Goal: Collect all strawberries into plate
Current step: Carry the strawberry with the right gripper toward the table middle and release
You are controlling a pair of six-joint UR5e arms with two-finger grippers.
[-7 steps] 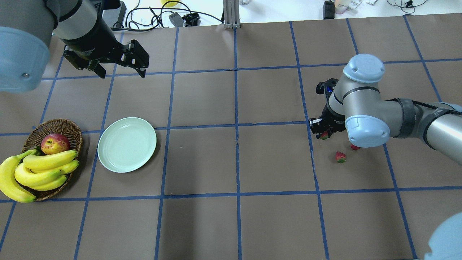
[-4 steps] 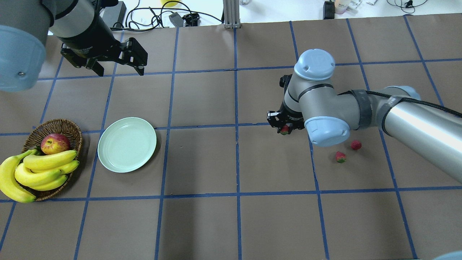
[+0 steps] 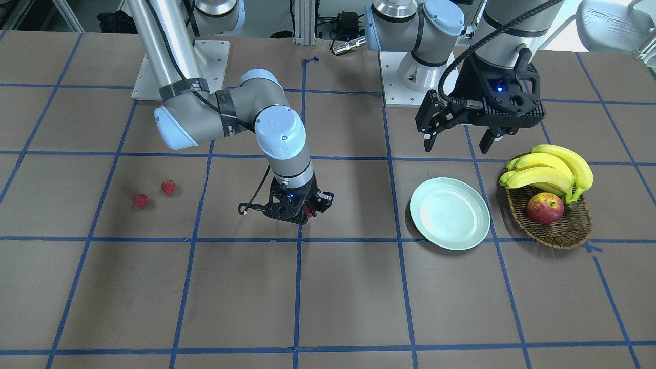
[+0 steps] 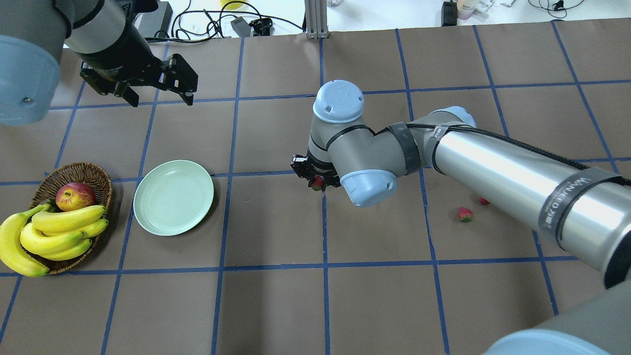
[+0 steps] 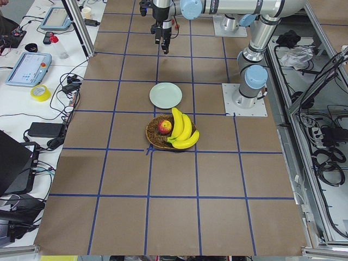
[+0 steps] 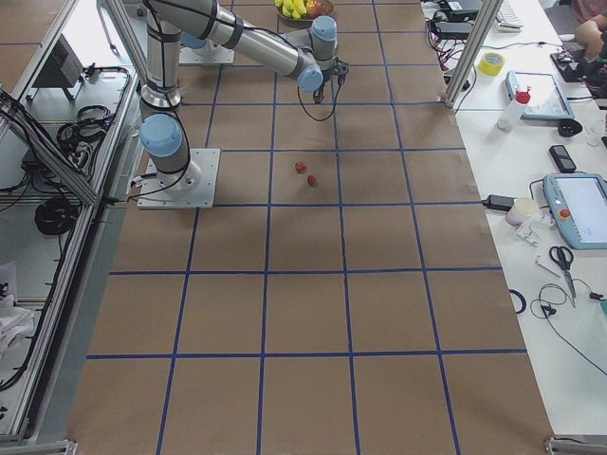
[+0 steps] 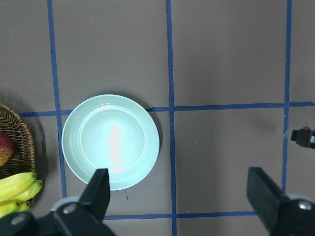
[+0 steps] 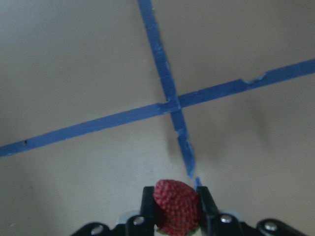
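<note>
My right gripper (image 4: 316, 181) is shut on one dark-red strawberry (image 8: 176, 205) and holds it above a blue tape crossing near the table's middle; it also shows in the front view (image 3: 306, 209). Two more strawberries (image 4: 465, 214) (image 4: 483, 200) lie on the table to the right, the second partly hidden by my right arm. The mint-green plate (image 4: 173, 197) sits empty at the left, well left of the right gripper. My left gripper (image 4: 161, 100) hangs open and empty above the table behind the plate; the left wrist view shows the plate (image 7: 110, 141) below it.
A brown wicker basket (image 4: 74, 171) with bananas (image 4: 59, 231) and a red-yellow apple (image 4: 75, 195) stands just left of the plate. My right arm stretches across the right half of the table. Cables and devices lie beyond the far edge.
My right arm has swept left with the strawberry in its gripper, from near the other two berries to the table's middle. The left gripper has drifted slightly left.
</note>
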